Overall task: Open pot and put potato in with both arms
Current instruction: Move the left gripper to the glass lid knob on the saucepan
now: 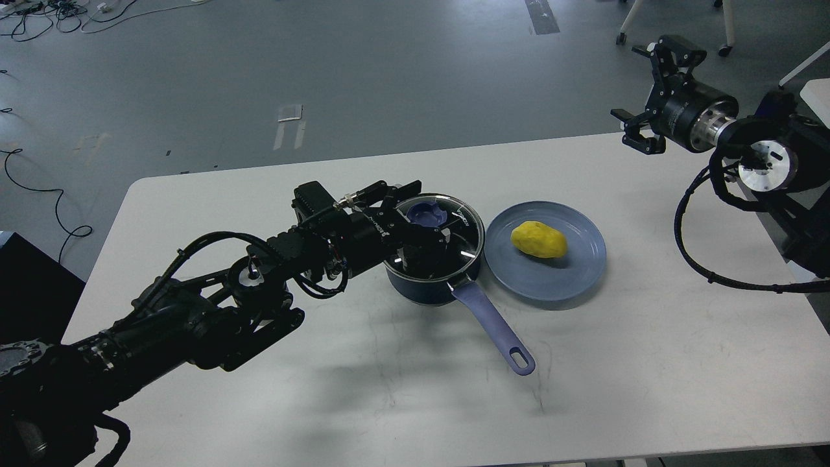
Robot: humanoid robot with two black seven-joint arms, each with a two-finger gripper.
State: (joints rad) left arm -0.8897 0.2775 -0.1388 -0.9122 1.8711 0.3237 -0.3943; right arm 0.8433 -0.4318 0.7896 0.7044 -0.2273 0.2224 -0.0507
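The pot [423,293], a dark navy saucepan with a lavender handle [494,325], stands mid-table. Its glass lid [464,235] with a blue knob [428,213] sits on it. My left gripper [428,213] reaches over the lid from the left. Its fingers straddle the knob with gaps on both sides, so it looks open. The yellow potato [538,239] lies on a light-blue plate [551,280] just right of the pot. My right gripper [639,94] is open and empty, held high over the table's far right edge, well away from the potato.
The white table [324,389] has bare surface in front and to the right of the plate. The right arm's cable [687,253] loops over the table's right side. Grey floor with cables lies beyond the far edge.
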